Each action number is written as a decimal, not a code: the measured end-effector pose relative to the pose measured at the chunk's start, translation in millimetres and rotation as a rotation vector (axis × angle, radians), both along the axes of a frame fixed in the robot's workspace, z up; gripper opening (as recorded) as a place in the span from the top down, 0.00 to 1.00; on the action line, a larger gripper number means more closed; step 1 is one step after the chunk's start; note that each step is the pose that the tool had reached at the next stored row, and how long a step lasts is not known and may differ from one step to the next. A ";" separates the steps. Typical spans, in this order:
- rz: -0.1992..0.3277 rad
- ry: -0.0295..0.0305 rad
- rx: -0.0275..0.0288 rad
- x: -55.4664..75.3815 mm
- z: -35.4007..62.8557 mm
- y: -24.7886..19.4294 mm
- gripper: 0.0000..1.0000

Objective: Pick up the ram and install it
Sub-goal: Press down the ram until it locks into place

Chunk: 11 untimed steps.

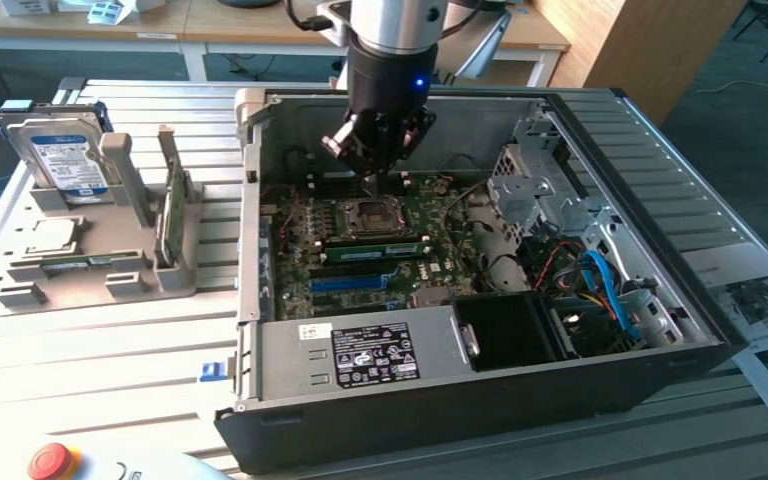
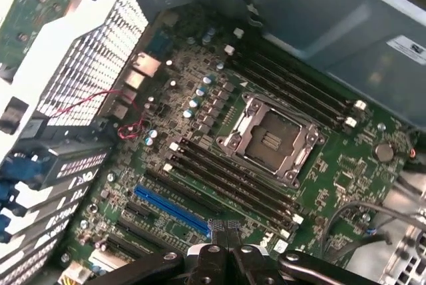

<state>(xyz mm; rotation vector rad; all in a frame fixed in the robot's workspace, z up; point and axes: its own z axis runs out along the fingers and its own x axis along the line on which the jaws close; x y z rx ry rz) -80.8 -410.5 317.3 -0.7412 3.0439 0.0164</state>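
A long, narrow green stick, the ram (image 1: 376, 250), lies along the memory slots of the motherboard (image 1: 418, 215), between the CPU socket (image 1: 364, 216) and a blue slot (image 1: 352, 283). It looks seated in a slot. My gripper (image 1: 371, 183) hangs inside the open computer case, above the far edge of the CPU socket and clear of the ram. In the wrist view its fingertips (image 2: 214, 230) sit pressed together with nothing between them, over the rows of dark memory slots (image 2: 229, 178) near the blue slot (image 2: 170, 208). I cannot tell the ram apart from the slots in the wrist view.
The case walls (image 1: 253, 200) enclose the board. A power supply (image 1: 371, 355) and a black fan housing (image 1: 518, 330) sit near the front, with cables and a drive cage (image 1: 544, 195) at the exterior view's right. A grey holder (image 1: 104, 280) outside carries a hard drive (image 1: 64, 150) and an upright green card (image 1: 171, 210).
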 end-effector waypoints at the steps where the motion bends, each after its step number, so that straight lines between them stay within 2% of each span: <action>1: -0.014 0.0000 0.0000 0.0 -0.1 0.0 0.90; 11: -0.156 0.0000 0.0000 0.0 -0.9 0.0 0.90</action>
